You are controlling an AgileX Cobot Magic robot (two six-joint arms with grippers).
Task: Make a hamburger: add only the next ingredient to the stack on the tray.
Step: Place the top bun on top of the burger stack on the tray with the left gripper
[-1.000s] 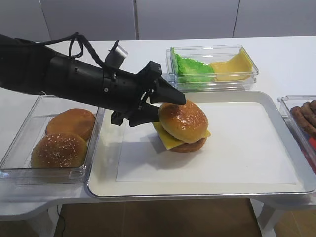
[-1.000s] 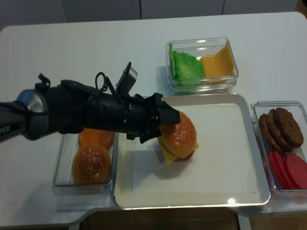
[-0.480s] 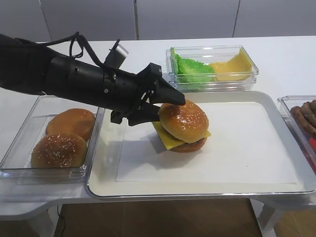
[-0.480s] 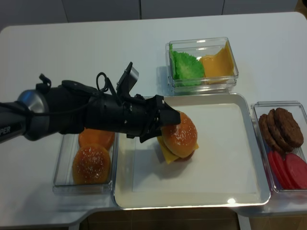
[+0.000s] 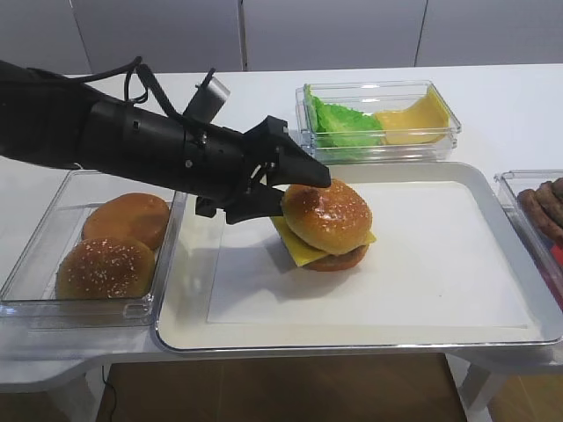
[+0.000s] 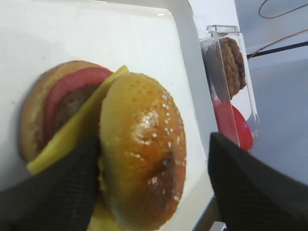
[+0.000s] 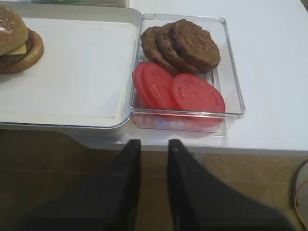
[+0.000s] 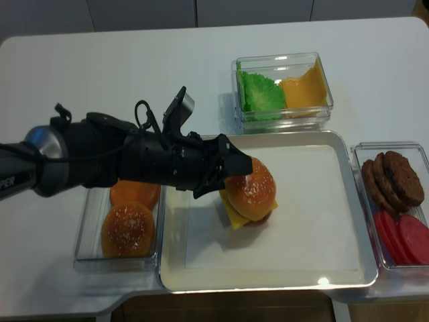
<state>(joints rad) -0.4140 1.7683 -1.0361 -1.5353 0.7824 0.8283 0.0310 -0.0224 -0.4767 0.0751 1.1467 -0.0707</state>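
Observation:
The sesame-seeded bun top [image 5: 327, 214] lies on the stack [image 5: 310, 250], over the yellow cheese slice and brown base, left of centre on the paper-lined silver tray [image 5: 493, 176]. My left gripper [image 5: 303, 193] reaches in from the left and stands open around the bun top [image 6: 144, 149]. One finger [image 6: 62, 192] is against the bun's side and the other finger [image 6: 250, 183] stands apart from it. My right gripper [image 7: 154, 144] hangs out past the table's front edge. Its fingers are a narrow gap apart with nothing between them.
A clear tub [image 5: 26, 290] at the left holds a smooth bun [image 5: 126, 220] and a seeded bun [image 5: 104, 268]. Behind the tray stands a tub of lettuce and cheese slices [image 5: 378, 119]. At the right a tub holds patties [image 7: 185, 43] and tomato slices [image 7: 183, 91].
The left gripper has barely moved around the bun top. The bun top stays put on the stack.

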